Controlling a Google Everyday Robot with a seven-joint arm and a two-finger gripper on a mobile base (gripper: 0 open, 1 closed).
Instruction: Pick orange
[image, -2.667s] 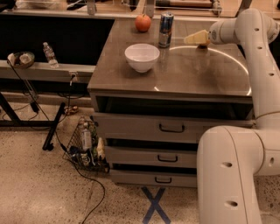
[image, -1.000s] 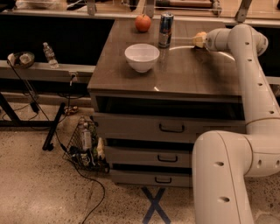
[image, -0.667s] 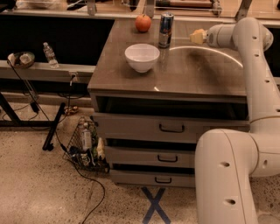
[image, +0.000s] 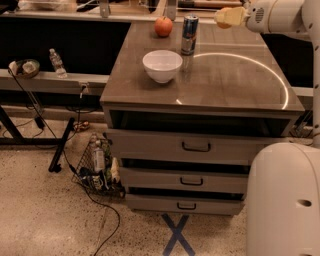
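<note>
One apple, one can, one bowl, one bottle on the left shelf and three drawers are counted; one orange is held by one gripper above the table's far edge.

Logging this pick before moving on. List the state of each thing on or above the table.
orange: in gripper, off the tabletop.
gripper: shut on orange, over tabletop's back right.
white bowl: upright, looks empty.
can: upright.
apple: resting on tabletop.

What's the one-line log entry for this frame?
tool: shut on orange, above cabinet top back right | apple, can, white bowl: on top | status: orange off surface
</note>
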